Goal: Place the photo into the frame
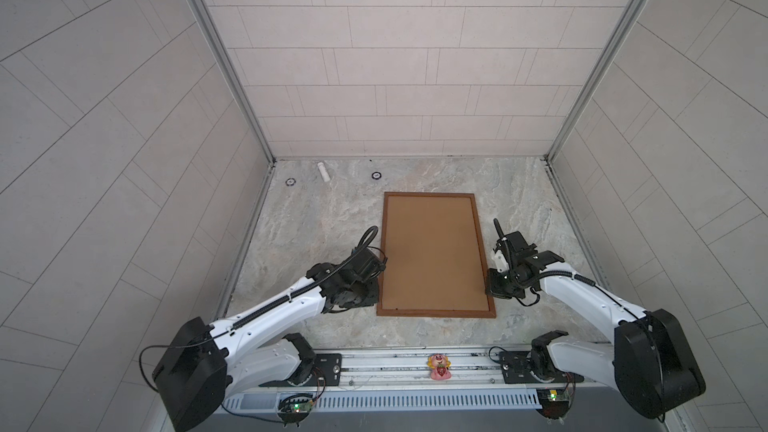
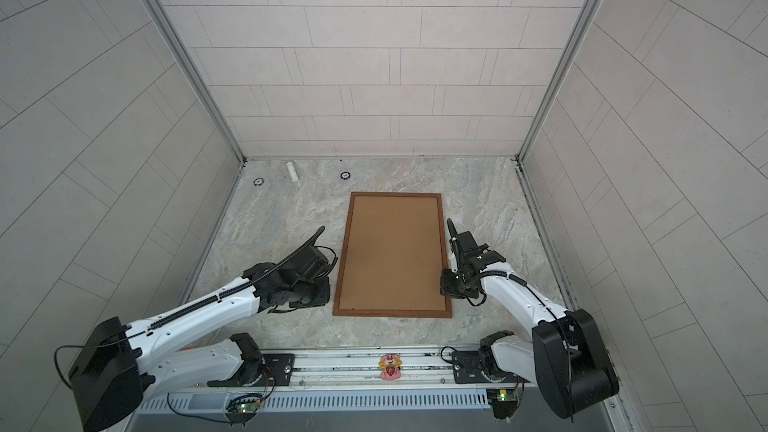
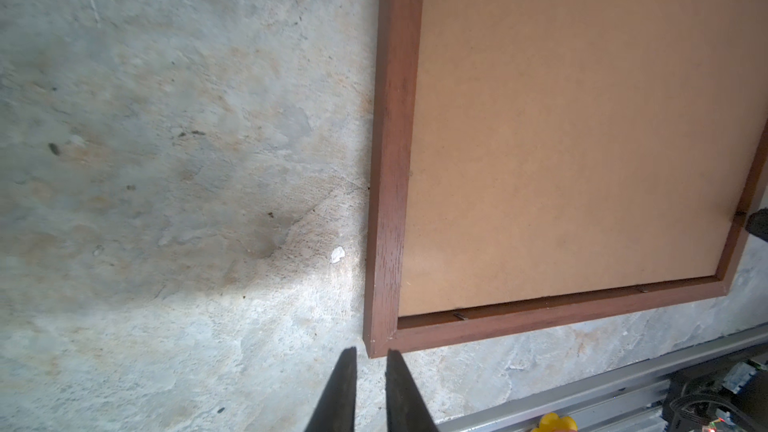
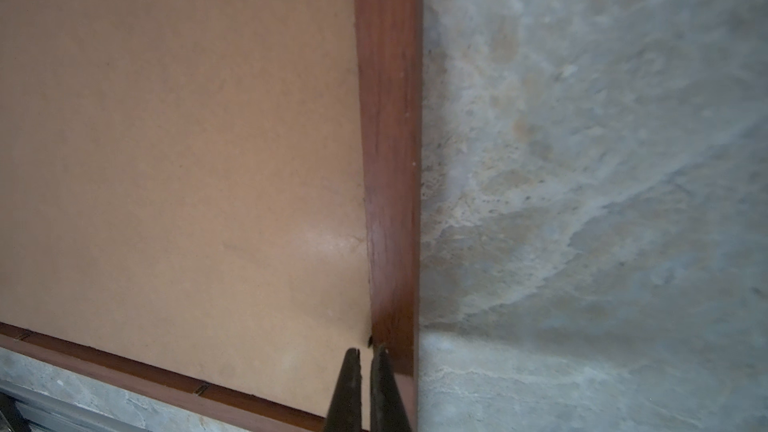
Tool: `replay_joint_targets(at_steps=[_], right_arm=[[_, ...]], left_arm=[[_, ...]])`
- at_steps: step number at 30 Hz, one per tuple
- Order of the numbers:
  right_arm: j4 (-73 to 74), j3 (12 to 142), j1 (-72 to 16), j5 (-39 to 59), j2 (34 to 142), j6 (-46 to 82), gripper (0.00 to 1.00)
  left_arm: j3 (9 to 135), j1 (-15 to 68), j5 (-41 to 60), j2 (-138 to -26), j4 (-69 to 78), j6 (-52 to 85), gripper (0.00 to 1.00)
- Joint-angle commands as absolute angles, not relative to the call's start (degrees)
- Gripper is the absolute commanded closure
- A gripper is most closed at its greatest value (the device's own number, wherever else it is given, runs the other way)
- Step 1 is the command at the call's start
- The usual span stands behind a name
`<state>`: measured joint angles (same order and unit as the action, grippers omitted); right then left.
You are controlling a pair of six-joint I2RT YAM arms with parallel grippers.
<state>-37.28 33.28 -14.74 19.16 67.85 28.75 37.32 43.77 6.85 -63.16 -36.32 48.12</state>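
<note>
Where the rectangular dark-wood frame (image 1: 436,313) lies flat on the veined table (image 1: 324,218), matte backing board (image 1: 432,251) up, the left gripper (image 3: 370,357) sits slightly parted at its 7 o'clock corner, the right gripper (image 4: 368,351) pinched closed at 5 o'clock.

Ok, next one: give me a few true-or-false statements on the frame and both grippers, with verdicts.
1. The frame lies flat on the table, a brown backing board filling it. True.
2. The blue photo lies beside the frame. False: no photo shows in any view.
3. The left gripper clamps the frame's rail. False: its jaws stand apart, empty, by the near left corner.
4. The right gripper is shut, its tips at the frame's right rail. True.
</note>
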Motion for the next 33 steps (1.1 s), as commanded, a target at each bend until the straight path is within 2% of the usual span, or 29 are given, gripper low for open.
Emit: replay_joint_targets(at_steps=[1,26,33], right_arm=[[-37.7,32.6,-15.0,19.1,69.3,29.1,1.0],[-34.4,31.9,-16.1,19.5,77.4,29.1,1.0],[-43.4,40.0,-16.1,16.9,70.9,26.8,1.0]], left_arm=[[36.4,42.7,7.8,-62.0,-35.9,46.9,0.8],[35.4,39.9,11.5,-63.4,-35.1,44.8,0.8],[35.2,39.2,11.4,-62.6,-35.7,44.5,0.8]])
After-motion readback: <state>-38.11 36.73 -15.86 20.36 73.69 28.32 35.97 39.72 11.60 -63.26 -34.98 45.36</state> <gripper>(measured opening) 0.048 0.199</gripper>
